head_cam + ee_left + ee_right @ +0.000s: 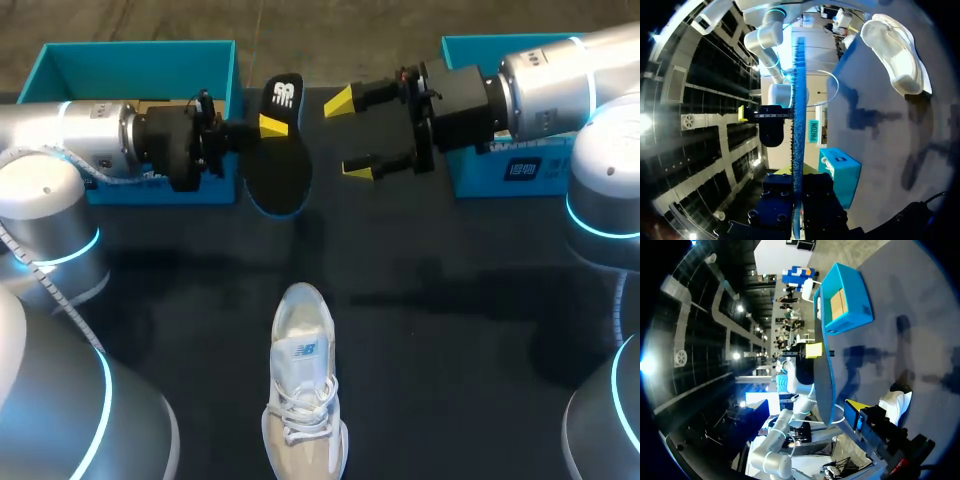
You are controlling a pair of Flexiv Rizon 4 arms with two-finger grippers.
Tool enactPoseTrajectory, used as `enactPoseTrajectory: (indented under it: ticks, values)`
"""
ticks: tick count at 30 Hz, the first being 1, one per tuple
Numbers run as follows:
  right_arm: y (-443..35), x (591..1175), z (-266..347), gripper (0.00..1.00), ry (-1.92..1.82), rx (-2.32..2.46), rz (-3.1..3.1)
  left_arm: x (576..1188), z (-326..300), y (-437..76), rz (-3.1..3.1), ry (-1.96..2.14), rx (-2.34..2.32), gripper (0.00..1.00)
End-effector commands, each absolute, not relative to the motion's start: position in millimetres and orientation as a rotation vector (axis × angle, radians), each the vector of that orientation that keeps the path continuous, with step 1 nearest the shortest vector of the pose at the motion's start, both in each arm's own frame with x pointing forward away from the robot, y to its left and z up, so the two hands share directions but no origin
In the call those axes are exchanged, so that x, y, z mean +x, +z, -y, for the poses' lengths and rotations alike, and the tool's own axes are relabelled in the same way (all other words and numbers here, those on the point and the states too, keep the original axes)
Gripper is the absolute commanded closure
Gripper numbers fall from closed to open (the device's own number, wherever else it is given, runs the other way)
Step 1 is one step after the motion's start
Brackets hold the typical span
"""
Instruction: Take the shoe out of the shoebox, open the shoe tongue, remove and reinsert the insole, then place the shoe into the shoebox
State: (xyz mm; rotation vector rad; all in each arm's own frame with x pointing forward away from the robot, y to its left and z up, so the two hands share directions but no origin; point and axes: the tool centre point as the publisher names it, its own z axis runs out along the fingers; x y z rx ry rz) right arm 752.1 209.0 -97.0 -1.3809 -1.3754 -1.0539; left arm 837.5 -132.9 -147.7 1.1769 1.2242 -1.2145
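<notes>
Seemingly so the insole (275,150) can be passed across, the left jaws clamp it above the far table (450,330), the right jaws stand apart just right of it, the shoe (303,400) waiting nearer.

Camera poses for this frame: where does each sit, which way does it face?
Head view: fixed above and behind the robot, looking down on the table; both arms show, left gripper shut on the insole, right gripper open.
Left wrist view: on the left wrist, looking toward the right gripper; its own gripper clamps the insole edge-on.
Right wrist view: on the right wrist, facing the insole and a blue box; both own fingertips show.
Shared: both wrist views see the shoe and insole.
</notes>
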Motion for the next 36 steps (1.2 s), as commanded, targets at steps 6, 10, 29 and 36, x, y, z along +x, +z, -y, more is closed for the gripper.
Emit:
enactPoseTrajectory:
  ticks: [6,10,29,36]
  values:
    - [-97.9,752.3,-210.6,0.0,-1.055,-1.381,1.374,828.5,131.1,-144.8,-1.244,-1.19,1.158,1.0]
    - [-96.2,754.1,-210.3,0.0,-1.05,-1.377,1.398,827.7,132.0,-145.1,-1.226,-1.158,1.175,1.0]
    - [-133.6,743.7,-235.1,0.0,-1.176,-1.309,1.418,835.2,139.1,-146.8,-1.218,-1.189,1.174,1.0]
    - [-131.2,748.4,-247.7,0.05,-1.196,-1.28,1.461,838.4,146.0,-151.5,-1.225,-1.185,1.177,1.0]
